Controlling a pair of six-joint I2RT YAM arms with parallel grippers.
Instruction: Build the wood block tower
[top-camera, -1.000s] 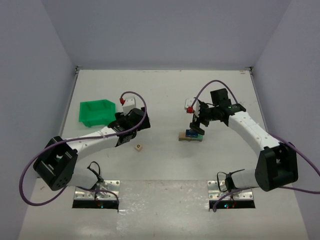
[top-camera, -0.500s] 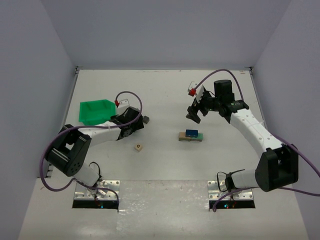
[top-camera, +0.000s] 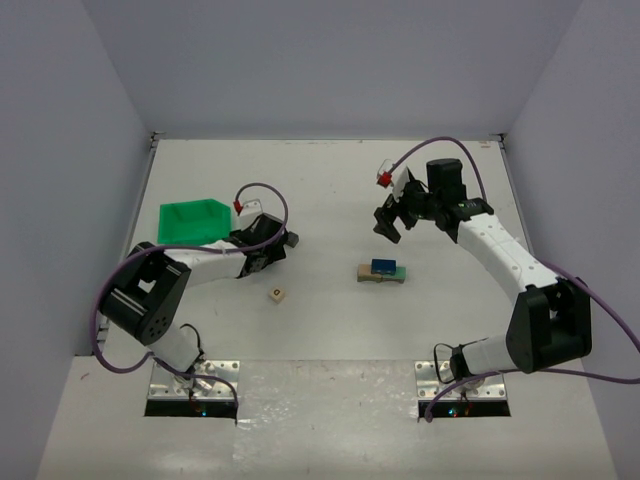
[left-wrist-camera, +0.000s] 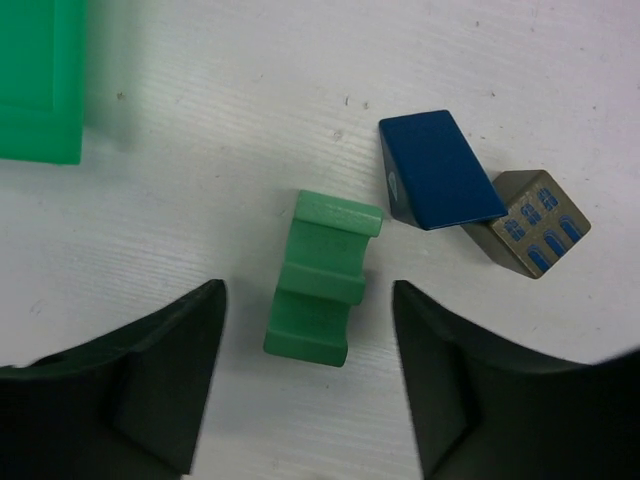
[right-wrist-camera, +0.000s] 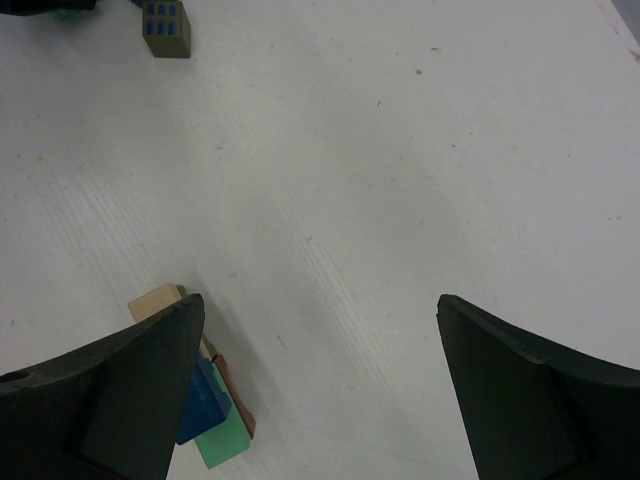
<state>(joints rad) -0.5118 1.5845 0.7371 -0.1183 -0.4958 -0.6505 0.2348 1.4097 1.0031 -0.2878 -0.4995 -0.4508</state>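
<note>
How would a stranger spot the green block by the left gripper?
Find the green bin at the left of the table; just right of it, the left gripper straddles a green block. It has stepped, notched sides, unlike the smooth dark blue wedge and window-painted cube beside it.

- Top view: high above the near edge of the counter (top-camera: 330, 190), looking down over all of it from far off.
- Left wrist view: close, slanting down between its jaws, with the windowed block (left-wrist-camera: 528, 222) at 3 o'clock.
- Right wrist view: higher and tilted. It shares that block at 11 o'clock, and shares the wood block tower (right-wrist-camera: 205, 410) at 7 o'clock with the top view.
</note>
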